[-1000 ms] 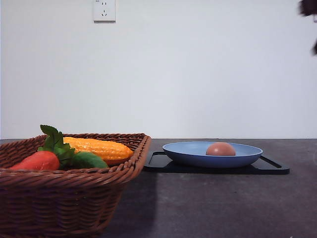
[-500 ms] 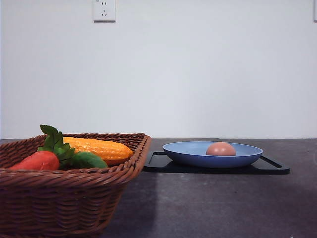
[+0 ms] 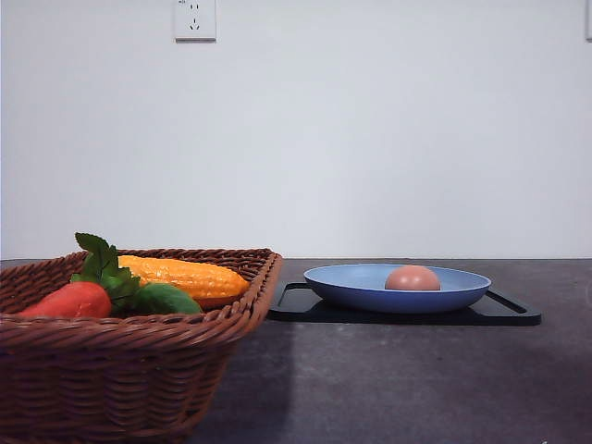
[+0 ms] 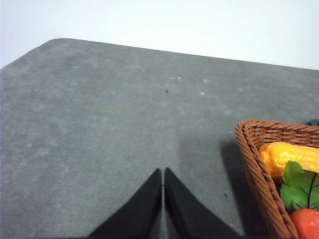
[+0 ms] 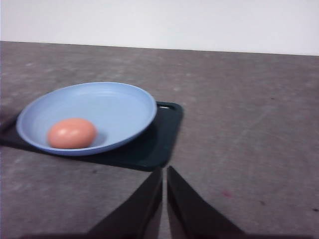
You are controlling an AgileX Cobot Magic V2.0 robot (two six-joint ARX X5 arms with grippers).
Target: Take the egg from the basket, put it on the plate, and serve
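One egg (image 3: 412,277) lying in one blue plate (image 3: 356,286); one basket (image 3: 139,370) alongside. Left tool (image 4: 163,185) and right tool (image 5: 164,183) closed, empty, above bench (image 3: 398,379).

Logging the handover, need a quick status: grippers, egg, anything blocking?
Left gripper shut, empty, beside basket. Right gripper shut, empty. Egg in blue plate on black tray. No obstruction.

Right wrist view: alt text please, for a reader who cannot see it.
A pinkish-brown egg lies in a blue plate that sits on a black tray on a grey table. The right gripper, shut and empty, is beside the tray.
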